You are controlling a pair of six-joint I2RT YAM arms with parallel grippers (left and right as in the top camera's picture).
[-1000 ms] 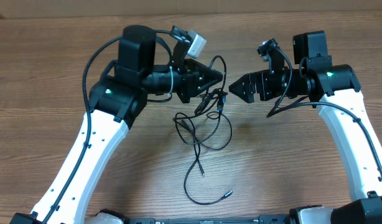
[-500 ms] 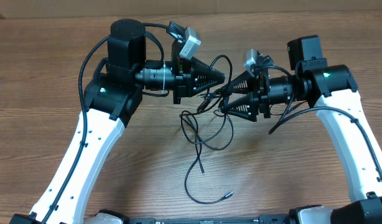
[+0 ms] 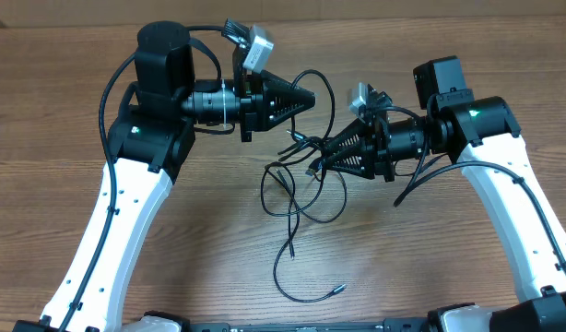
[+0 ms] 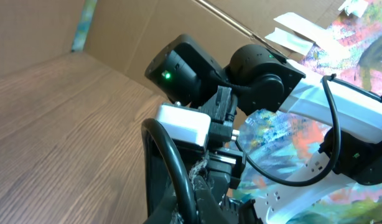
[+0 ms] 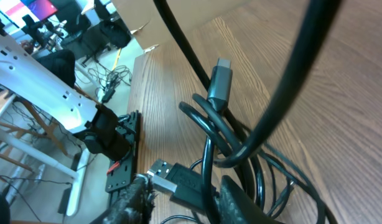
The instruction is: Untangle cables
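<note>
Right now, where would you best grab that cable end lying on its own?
Just behind the plug of the loose cable, coming straight down from above: that end lies flat on bare table, apart from the tangle, with open wood on both sides.

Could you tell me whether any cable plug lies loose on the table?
Yes, the overhead view shows a small plug lying on the table at the free end of one of the cables.

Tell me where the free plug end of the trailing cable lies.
Overhead, the free plug lies on the table near the bottom edge, just right of centre, below the cable tangle.
</note>
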